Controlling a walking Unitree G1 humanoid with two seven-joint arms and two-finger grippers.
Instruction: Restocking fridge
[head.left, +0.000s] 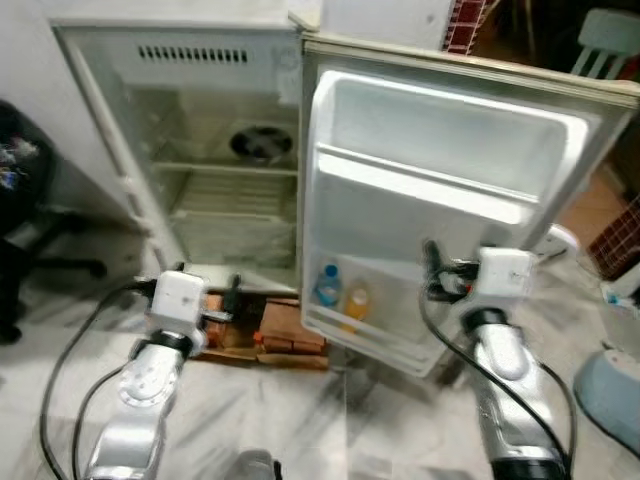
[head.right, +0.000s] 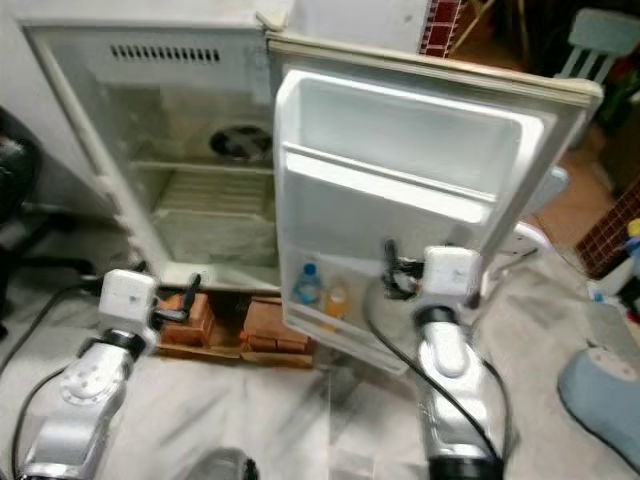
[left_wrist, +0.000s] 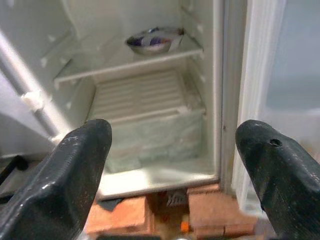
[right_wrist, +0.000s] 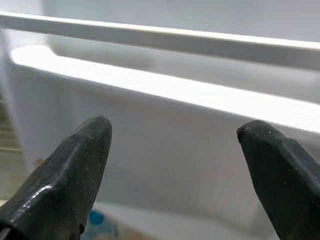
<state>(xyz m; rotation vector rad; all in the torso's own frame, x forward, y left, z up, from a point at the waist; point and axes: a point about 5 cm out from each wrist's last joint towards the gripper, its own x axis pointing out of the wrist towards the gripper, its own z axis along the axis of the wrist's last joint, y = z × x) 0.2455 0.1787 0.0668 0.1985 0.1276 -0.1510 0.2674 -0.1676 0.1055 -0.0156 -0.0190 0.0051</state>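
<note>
The small white fridge (head.left: 200, 150) stands open, its door (head.left: 450, 180) swung out to the right. On the door's bottom shelf a blue-capped bottle (head.left: 327, 285) stands beside an orange bottle (head.left: 357, 300). My right gripper (head.left: 432, 272) hangs open and empty just right of them, facing the door's inner shelves (right_wrist: 165, 95). My left gripper (head.left: 228, 305) is open and empty, low in front of the fridge's cabinet. A metal bowl (left_wrist: 154, 40) rests on the upper shelf inside, above a wire rack (left_wrist: 145, 95).
The fridge stands on red bricks (head.left: 280, 335). A black office chair (head.left: 20, 200) is at the far left. A light blue basin (head.left: 610, 390) lies on the floor at the right. Black cables trail from both arms over the pale marble floor (head.left: 340, 420).
</note>
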